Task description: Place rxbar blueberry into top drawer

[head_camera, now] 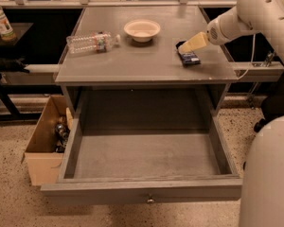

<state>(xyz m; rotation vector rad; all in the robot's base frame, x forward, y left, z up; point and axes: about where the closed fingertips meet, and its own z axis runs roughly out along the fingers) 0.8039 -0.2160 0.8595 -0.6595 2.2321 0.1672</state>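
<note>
Gripper (185,46): above cabinet top (132,63), at far end of rxbar blueberry (189,57); open or closed, cannot tell. Top drawer (142,191): open below.

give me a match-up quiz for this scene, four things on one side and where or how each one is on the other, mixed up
Things:
1. rxbar blueberry
2. top drawer
3. plastic bottle
4. gripper

Places or states:
a. lying on its side on the left of the cabinet top
b. pulled open below the cabinet top
c. low over the bar's far end, at the right of the cabinet top
d. lying flat on the right of the cabinet top

Pairs: 1-d, 2-b, 3-a, 4-c
</note>
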